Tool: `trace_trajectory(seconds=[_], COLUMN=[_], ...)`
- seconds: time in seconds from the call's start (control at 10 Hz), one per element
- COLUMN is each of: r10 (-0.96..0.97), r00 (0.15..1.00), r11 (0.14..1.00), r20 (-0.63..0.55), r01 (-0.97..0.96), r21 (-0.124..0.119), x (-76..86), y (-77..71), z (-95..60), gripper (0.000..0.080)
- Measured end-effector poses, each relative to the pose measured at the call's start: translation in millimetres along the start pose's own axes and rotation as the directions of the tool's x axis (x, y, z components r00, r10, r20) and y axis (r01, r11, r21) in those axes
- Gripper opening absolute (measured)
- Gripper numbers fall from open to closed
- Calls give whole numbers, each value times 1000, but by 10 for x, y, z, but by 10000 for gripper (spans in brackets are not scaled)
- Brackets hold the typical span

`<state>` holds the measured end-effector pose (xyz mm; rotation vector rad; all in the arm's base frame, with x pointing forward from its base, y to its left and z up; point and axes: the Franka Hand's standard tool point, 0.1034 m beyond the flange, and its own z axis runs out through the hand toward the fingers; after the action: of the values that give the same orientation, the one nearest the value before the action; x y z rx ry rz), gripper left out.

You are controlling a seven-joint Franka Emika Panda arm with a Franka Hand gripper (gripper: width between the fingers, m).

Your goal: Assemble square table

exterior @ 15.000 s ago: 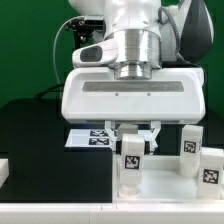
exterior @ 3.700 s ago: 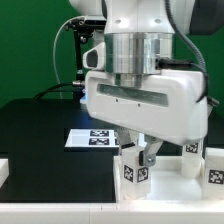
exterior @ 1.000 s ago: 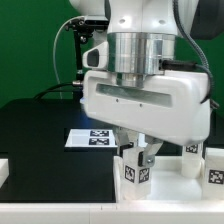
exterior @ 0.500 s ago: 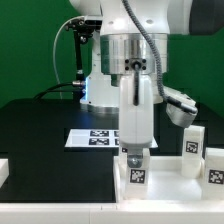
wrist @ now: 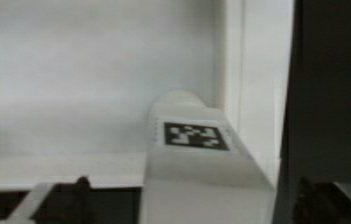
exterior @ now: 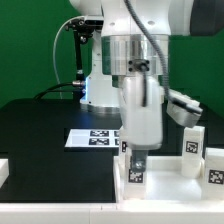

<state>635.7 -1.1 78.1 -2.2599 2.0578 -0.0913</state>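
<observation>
The square table's white slab (exterior: 168,186) lies at the front on the exterior view's right. A white leg with a tag (exterior: 135,174) stands upright on its near left corner. My gripper (exterior: 136,158) hangs straight above that leg, turned edge-on to the camera, its fingers reaching down around the leg's top. In the wrist view the leg (wrist: 202,150) rises between my gripper's (wrist: 193,196) dark fingers (wrist: 65,196). A gap shows beside that finger, so the gripper is open. Two more tagged legs (exterior: 192,150) (exterior: 213,166) stand on the slab's right side.
The marker board (exterior: 92,138) lies flat on the black table behind the slab. A white L-shaped piece (exterior: 4,170) sits at the exterior view's left edge. The arm's base and cables stand at the back against a green wall.
A second ago the hand faced the camera broadside and shut on the leg. It has since turned edge-on, the leg stands upright on the slab, and the jaws have spread.
</observation>
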Motion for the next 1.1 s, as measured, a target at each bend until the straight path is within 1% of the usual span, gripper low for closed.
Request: trace_trajectory(seconds=[0.1,0.2,0.3,0.6,0.7,0.8,0.9,1.0,1.1], r10=[-224,-304,-366,-557,-734,-834,-863,-865,-859], r00=[974,952,930,829,676,549,502,499,510], r11=[974,952,929,829,678,550,504,501,511], r20=[-13,-25,-40,-49,-59,-54,-51,-52,-52], r01=[224,305,368,558,735,835,864,865,859], r21=[21,29,34,21,-5,-16,-19,-19,-17], x=[24,-2,-31,3,0,-11,-20,-13,-15], y=[-20,-13,1,2,-7,3,9,8,8], z=[-7,1,10,17,22,38,46,45,46], gripper=[625,625,642,649,649,649,649,649,622])
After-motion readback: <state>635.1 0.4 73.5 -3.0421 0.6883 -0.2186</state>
